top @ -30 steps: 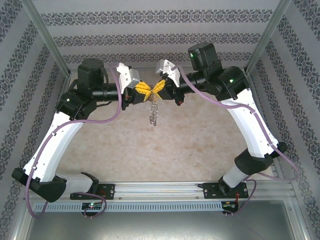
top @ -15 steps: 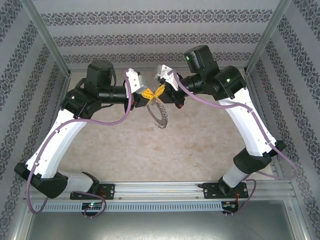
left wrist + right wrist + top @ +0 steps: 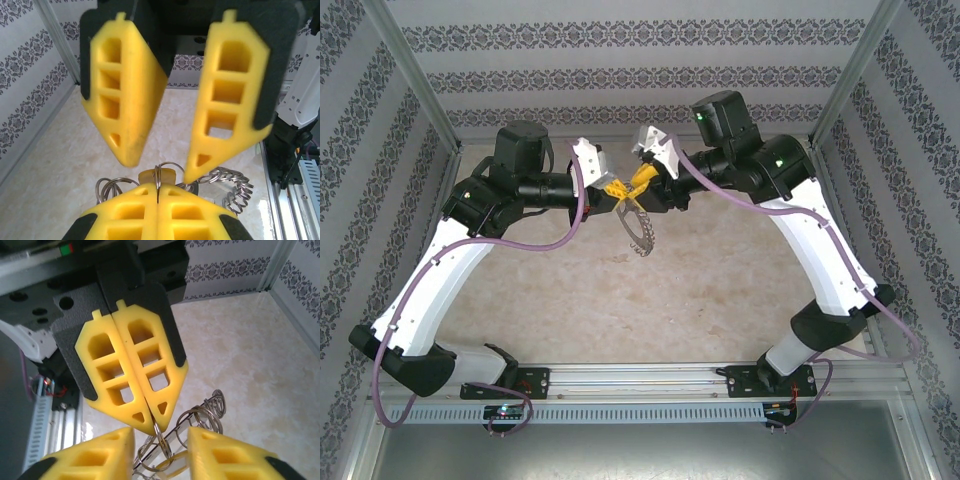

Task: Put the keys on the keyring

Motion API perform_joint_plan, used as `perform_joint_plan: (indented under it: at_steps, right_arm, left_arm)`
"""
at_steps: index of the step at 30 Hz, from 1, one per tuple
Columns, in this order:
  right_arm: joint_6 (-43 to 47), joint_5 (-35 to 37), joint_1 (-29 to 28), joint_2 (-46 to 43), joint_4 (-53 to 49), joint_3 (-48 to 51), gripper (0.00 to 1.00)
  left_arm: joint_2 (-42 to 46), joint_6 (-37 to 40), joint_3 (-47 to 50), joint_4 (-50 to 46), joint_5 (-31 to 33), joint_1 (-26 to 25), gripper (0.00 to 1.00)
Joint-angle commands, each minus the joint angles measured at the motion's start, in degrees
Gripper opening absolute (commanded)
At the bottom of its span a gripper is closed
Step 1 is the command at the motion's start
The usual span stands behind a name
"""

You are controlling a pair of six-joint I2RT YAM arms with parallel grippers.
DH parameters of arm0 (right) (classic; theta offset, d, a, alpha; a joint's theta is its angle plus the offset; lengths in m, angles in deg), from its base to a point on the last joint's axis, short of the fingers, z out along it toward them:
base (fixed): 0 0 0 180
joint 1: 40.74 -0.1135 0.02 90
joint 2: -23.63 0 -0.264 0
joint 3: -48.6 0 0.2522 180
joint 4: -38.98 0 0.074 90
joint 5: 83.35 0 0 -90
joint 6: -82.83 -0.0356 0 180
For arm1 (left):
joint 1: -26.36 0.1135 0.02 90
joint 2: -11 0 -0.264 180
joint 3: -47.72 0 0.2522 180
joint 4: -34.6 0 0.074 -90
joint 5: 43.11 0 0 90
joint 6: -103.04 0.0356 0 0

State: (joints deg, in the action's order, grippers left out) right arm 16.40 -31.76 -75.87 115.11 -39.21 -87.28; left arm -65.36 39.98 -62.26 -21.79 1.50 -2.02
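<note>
My left gripper (image 3: 616,189) is held up over the middle of the table, shut on a small wire loop of the keyring (image 3: 638,228), which dangles below it as a grey jagged coil. In the left wrist view the closed fingertips (image 3: 145,197) pinch that loop, with the key's yellow-orange head (image 3: 150,176) just behind it and the coil (image 3: 235,185) trailing to the right. My right gripper (image 3: 638,181) faces the left one tip to tip and is open. Its fingers (image 3: 100,455) stand either side of the loop (image 3: 161,436) and the key (image 3: 170,466) without touching them.
A beige marble-patterned tabletop (image 3: 650,290) lies below the grippers. Patterned walls (image 3: 640,80) and metal frame posts (image 3: 415,90) close in the back and sides. A rail (image 3: 650,385) with the arm bases runs along the near edge.
The right gripper has opened and let go. The left gripper has closed fully on the loop. Both grippers shifted slightly right, and the hanging keyring swung and turned.
</note>
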Motion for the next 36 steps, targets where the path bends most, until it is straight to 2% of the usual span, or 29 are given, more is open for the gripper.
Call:
perform_joint_plan:
  at_steps: [1,14,23,26,28,30,36]
  right_arm:
    - [-5.8,-5.4,2.3,-3.6,5.2,2.8,0.4]
    - [-10.8,-12.8,4.0,-3.2,6.2,5.5,0.4]
    - [-11.0,-12.1,4.0,-1.6,4.3,5.5,0.34]
    - [-11.1,-12.1,4.0,-1.6,4.1,6.0,0.26]
    - [-10.8,-12.3,4.0,-1.7,4.0,6.2,0.09]
    - [-10.7,-12.3,4.1,-1.7,4.0,6.2,0.01]
    - [-10.4,-10.6,4.1,-1.5,2.8,6.5,0.06]
  left_arm:
    - [0.4,-1.9,0.0,4.4,-3.0,0.9,0.0]
    - [0.8,-4.3,1.1,8.5,-5.0,2.1,0.0]
    - [1.5,-5.4,1.2,9.8,-5.9,2.8,0.0]
    - [1.6,-5.7,1.3,10.1,-6.1,2.9,0.0]
    - [1.6,-5.8,1.4,10.4,-6.1,2.9,0.0]
    - [1.6,-6.0,1.5,10.6,-6.2,3.0,0.0]
    - [1.7,-6.5,1.5,11.3,-6.5,3.0,0.0]
